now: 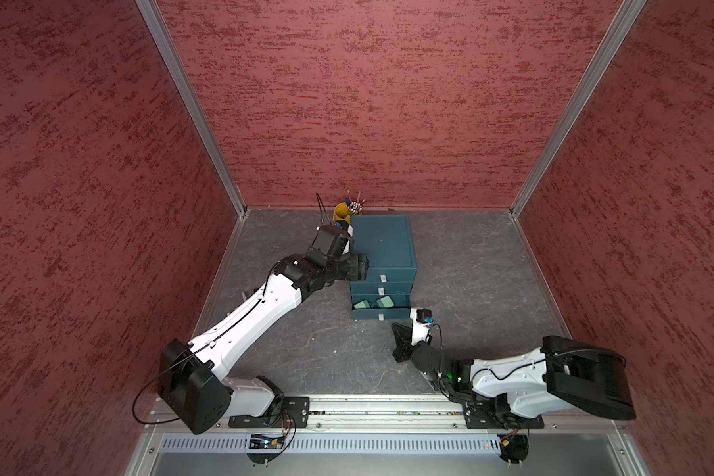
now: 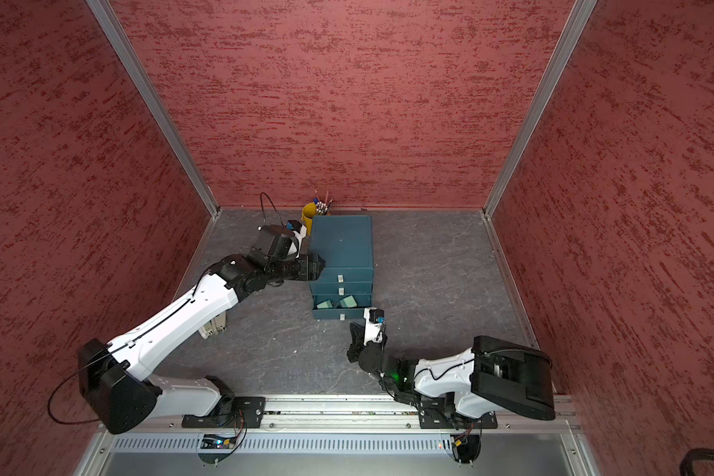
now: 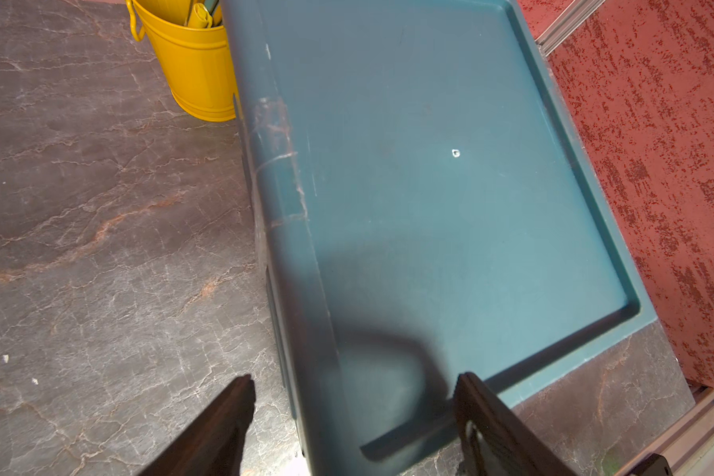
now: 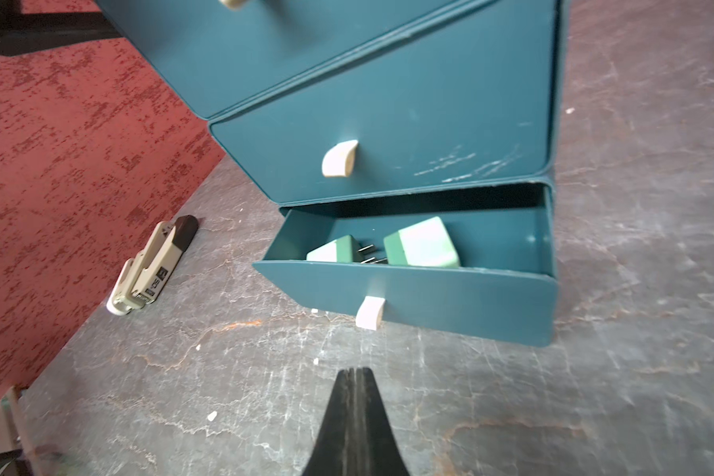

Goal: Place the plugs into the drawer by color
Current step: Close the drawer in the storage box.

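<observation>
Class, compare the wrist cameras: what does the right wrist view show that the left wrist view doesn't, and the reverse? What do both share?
Right wrist only: open bottom drawer holding two mint green plugs, pull tabs, a beige stapler-like object, the shut right end effector. Left wrist only: the chest's top, a yellow pen cup, the open left end effector. Both: teal chest, grey table, red wall.

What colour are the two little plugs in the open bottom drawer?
Both plugs are mint green, clearest in the right wrist view.
</observation>
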Controlling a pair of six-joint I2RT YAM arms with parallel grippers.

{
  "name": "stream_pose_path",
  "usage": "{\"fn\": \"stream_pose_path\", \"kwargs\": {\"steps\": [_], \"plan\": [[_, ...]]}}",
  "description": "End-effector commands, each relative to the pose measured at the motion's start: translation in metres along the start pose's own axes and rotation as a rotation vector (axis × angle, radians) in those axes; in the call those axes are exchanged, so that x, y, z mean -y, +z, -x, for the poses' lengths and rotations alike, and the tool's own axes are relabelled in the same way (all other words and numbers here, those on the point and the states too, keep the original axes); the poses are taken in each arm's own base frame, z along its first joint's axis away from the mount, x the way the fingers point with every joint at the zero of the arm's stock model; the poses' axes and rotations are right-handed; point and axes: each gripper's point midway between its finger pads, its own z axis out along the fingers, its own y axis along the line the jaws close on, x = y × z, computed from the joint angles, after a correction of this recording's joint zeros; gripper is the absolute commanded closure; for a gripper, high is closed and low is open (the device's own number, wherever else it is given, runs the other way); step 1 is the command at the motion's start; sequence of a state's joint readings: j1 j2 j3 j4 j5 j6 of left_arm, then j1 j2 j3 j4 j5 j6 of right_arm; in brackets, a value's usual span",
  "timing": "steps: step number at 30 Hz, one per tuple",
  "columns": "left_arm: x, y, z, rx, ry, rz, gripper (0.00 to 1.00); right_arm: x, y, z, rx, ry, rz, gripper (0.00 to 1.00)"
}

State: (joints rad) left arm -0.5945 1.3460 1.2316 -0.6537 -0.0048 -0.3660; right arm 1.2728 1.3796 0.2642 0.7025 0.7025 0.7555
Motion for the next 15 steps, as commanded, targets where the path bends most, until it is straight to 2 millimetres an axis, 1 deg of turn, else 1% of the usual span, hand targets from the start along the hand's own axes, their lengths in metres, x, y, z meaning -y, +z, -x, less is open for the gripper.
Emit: {"fn": "stream_pose_path", "kwargs": {"steps": [1, 6, 9, 10, 12, 13, 15], "plan": [[0.001, -0.007, 0.003, -0.004, 0.0, -0.001, 0.2, 0.011, -0.001, 0.007, 0.051, 0.064, -0.054, 1.0], [0.001, -0.008, 0.003, -0.004, -0.004, -0.004, 0.2, 0.015, 0.005, -0.001, 0.036, 0.07, -0.071, 1.0], [0.002, -0.008, 0.003, -0.005, -0.004, -0.005, 0.2, 0.015, 0.01, -0.001, 0.027, 0.072, -0.081, 1.0], [0.002, -0.007, 0.003, -0.007, -0.006, -0.004, 0.2, 0.019, 0.014, -0.006, 0.01, 0.055, -0.099, 1.0], [0.002, -0.006, 0.002, -0.011, -0.007, -0.006, 0.2, 0.019, 0.018, -0.006, 0.01, 0.047, -0.111, 1.0], [0.002, -0.005, 0.002, -0.015, -0.01, -0.005, 0.2, 0.02, 0.02, -0.006, 0.014, 0.045, -0.12, 0.98], [0.002, -0.005, 0.001, -0.018, -0.01, -0.006, 0.21, 0.022, 0.024, -0.007, 0.014, 0.044, -0.135, 0.9]]}}
